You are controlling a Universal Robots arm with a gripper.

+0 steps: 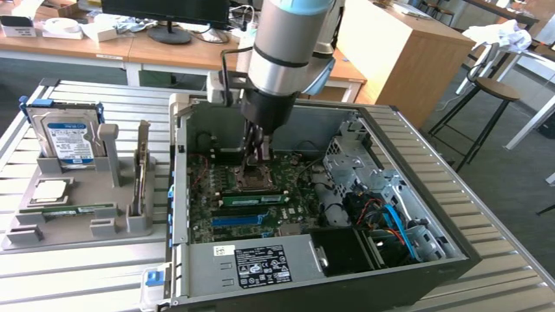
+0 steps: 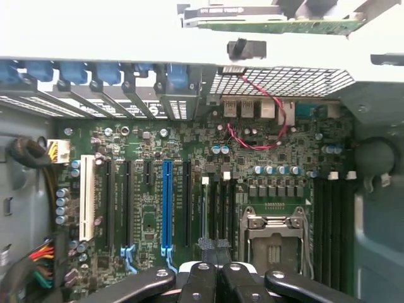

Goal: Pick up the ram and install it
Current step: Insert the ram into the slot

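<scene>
The ram (image 1: 251,199), a narrow green stick, stands on edge in a slot of the motherboard (image 1: 260,227) inside the open computer case, just beside the processor socket (image 1: 257,179). In the wrist view the ram (image 2: 204,211) is seen edge-on as a thin pale line in a slot between the blue slot (image 2: 167,208) and the socket. My gripper (image 1: 257,161) hangs inside the case above the socket and the ram, apart from them. Its fingers (image 2: 201,278) are pressed together with nothing between them, and the gripper (image 2: 214,252) lines up with the ram slots.
A grey holder (image 1: 78,227) at the exterior view's left carries a blue-labelled hard drive (image 1: 69,136), a square silver processor (image 1: 49,190), another green stick (image 1: 69,210) lying flat and an upright card (image 1: 140,175). The case walls (image 1: 178,169), power supply (image 1: 251,263) and drive cage (image 1: 347,162) ring the motherboard.
</scene>
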